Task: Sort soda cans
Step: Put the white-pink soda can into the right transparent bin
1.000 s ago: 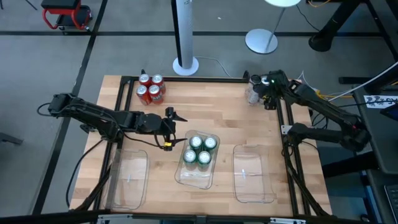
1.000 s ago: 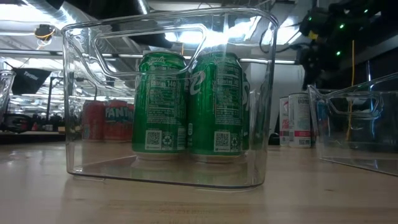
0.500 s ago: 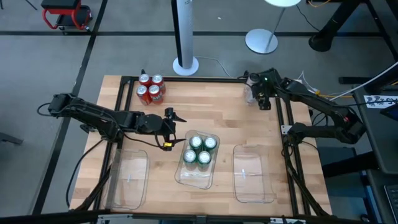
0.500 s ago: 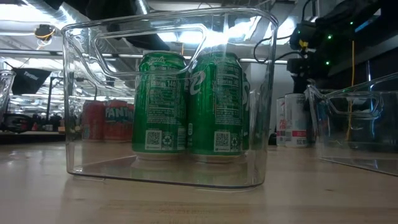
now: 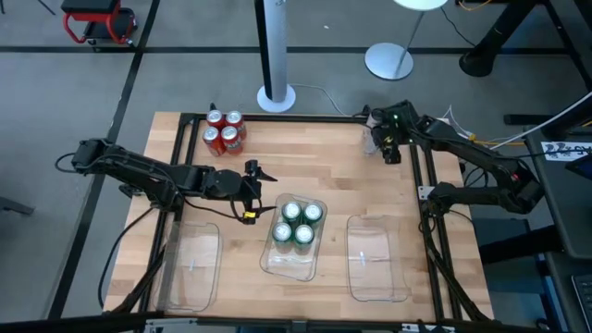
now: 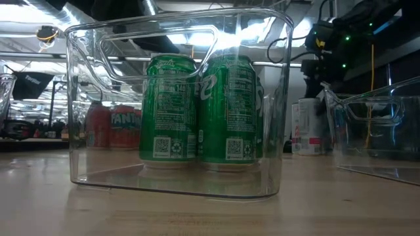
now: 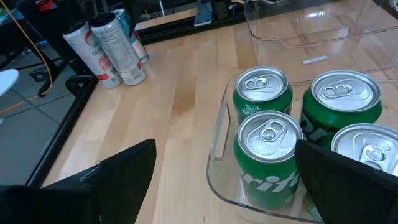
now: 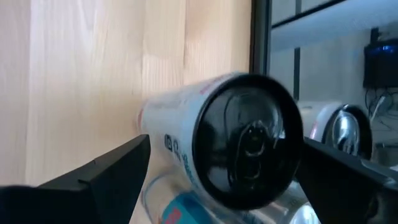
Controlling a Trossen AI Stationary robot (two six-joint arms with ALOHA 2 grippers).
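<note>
Several green soda cans (image 5: 298,223) stand upright in the clear middle tray (image 5: 292,265). Several red soda cans (image 5: 223,131) stand on the table's far left part. Silver-grey soda cans (image 7: 112,46) stand at the far right corner. My right gripper (image 5: 382,146) hangs open just above them. In the right wrist view its fingers flank the top of one silver-grey can (image 8: 211,143). My left gripper (image 5: 257,194) waits open beside the middle tray's left side, and the green cans (image 7: 267,143) show ahead of its fingers.
A clear tray (image 5: 191,265) lies at the near left and another (image 5: 376,259) at the near right. A black frame rail (image 5: 418,176) runs along the table's right edge beside the silver-grey cans. Bare wood lies between the can groups.
My right gripper has moved toward the table's left from over the right rail to above the silver-grey cans. It has sunk a little and tipped further down. Its fingers have stayed apart.
</note>
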